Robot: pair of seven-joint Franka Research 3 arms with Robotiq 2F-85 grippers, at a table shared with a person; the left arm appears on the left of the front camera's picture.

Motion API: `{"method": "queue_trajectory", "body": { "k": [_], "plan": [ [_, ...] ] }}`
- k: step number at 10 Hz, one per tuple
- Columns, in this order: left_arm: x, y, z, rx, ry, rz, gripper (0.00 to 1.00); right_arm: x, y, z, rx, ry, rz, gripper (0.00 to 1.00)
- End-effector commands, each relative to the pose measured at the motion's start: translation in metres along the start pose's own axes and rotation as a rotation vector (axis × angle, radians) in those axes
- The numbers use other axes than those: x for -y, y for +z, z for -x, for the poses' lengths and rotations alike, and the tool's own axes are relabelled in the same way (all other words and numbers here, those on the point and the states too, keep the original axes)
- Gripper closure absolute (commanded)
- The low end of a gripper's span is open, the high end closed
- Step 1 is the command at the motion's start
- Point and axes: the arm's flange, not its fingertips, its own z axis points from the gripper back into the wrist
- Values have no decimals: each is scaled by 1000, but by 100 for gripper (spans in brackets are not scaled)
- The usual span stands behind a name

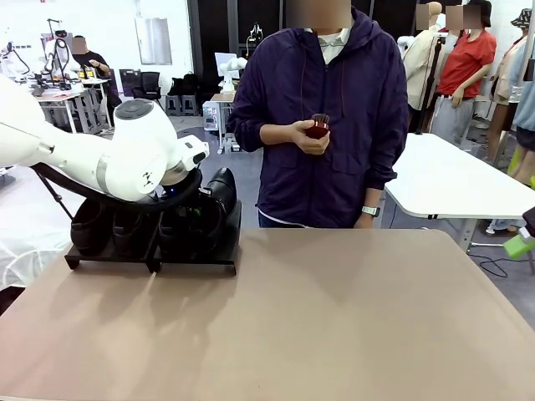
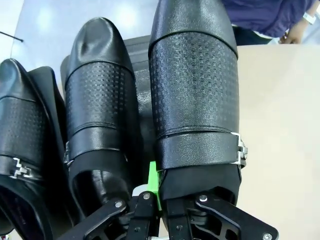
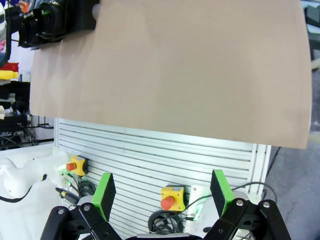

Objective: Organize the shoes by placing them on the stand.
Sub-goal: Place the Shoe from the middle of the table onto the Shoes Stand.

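The tabletop (image 1: pixel 334 317) lay broad and tan before me, with the stand (image 1: pixel 192 261) at its far left corner, just beside the edge nearest the person (image 1: pixel 326 117). Everything I cared about sat on or over that stand. Three shoes (image 1: pixel 113 227) already rested on it in a row, toes pointing away from me. The fourth shoe (image 2: pixel 194 85) was at the stand's right end, next to its neighbour (image 2: pixel 97 95) and tilted with its toe raised toward the person; I could not tell whether its sole had met the stand.

My left pincer (image 2: pixel 157 197) was squeezed fully together on that fourth shoe, the green pad (image 2: pixel 154 184) pinching the inner wall of the collar beside the opening. My right pincer (image 3: pixel 162 192) hung well away from the stand, off the near edge of the tabletop, spread wide and holding nothing.

I judged the shoe stiff in its leather and moderately heavy, the weight running toward heel and sole. The glossy toe looked slippery and easy to scuff, so the collar rim was the sensible place to grip: thin enough to pinch, firm enough not to fold. Held from one side like that, it would want to swing toe-down, so I reckoned a slow lowering was called for.

Beyond the tabletop's far edge, to the right of the stand, the person held a small reddish brush (image 1: pixel 318 127).
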Motion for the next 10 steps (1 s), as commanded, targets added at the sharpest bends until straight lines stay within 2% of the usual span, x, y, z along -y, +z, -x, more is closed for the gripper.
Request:
{"method": "queue_trajectory", "body": {
  "k": [1, 3, 4, 5, 6, 10],
  "plan": [
    [4, -7, -11, 12, 34, 10, 100, 1, 3, -1, -2, 16, -16, 0],
    [6, -13, -13, 0, 39, 4, 100, 1, 3, -1, -2, 16, -16, 0],
    [6, -14, -14, 3, 41, 9, 66, 1, 3, -1, -2, 16, -16, 0],
    [7, -13, -14, 9, 43, 5, 9, 1, 3, -1, -2, 16, -16, 0],
    [7, -13, -14, 9, 45, 1, 0, 1, 3, -1, -2, 16, -16, 0],
    [11, -7, -18, 26, 30, -7, 0, 1, 3, -1, -2, 16, -16, 0]
  ]
}}
